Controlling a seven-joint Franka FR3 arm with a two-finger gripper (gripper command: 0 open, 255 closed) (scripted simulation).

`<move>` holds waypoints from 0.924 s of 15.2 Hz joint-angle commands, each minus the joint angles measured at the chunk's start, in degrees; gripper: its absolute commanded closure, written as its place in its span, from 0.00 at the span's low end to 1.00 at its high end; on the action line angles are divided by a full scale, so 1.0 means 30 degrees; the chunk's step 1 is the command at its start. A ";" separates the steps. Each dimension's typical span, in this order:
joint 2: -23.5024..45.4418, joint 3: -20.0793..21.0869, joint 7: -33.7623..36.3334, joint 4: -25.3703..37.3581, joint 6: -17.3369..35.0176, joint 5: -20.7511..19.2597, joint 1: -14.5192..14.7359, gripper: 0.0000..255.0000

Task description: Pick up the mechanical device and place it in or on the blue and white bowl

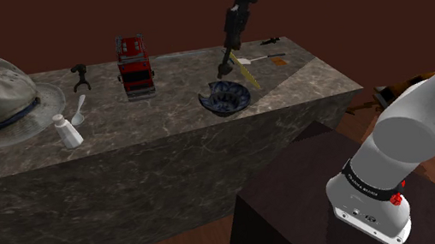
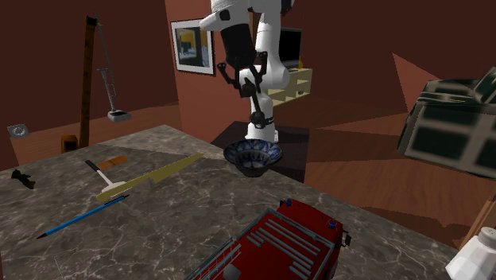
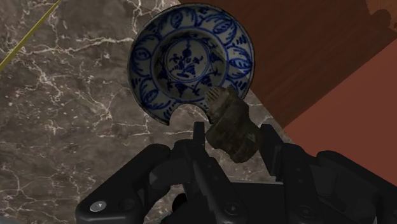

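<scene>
Blue-and-white bowl (image 3: pixel 184 63) sits at the marble-patterned counter's (image 3: pixel 76 121) edge. Black gripper (image 3: pixel 233 135) hangs above it, jaws clamped on a dark, mottled mechanical device (image 3: pixel 226 113) over the bowl's rim.

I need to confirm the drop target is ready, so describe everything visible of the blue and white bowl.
The bowl is round and white, painted in blue with leaf shapes around its inner wall and a flower-like medallion at the centre. It looks like glazed ceramic. It stands upright and empty on the marbled counter, close to the edge on the stand's side, touching nothing else. The gripper hangs above its rim, shut on the mechanical device.
</scene>
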 commanded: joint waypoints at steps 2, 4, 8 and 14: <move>0.0161 0.0058 -0.0203 -0.0680 0.0830 0.0108 0.0036 1.00; 0.0270 0.0086 -0.0340 -0.1088 0.1333 0.0178 0.0056 1.00; 0.0541 0.0140 -0.0622 -0.1860 0.2346 0.0332 0.0100 1.00; 0.1067 0.0216 -0.1056 -0.2875 0.3843 0.0592 0.0176 1.00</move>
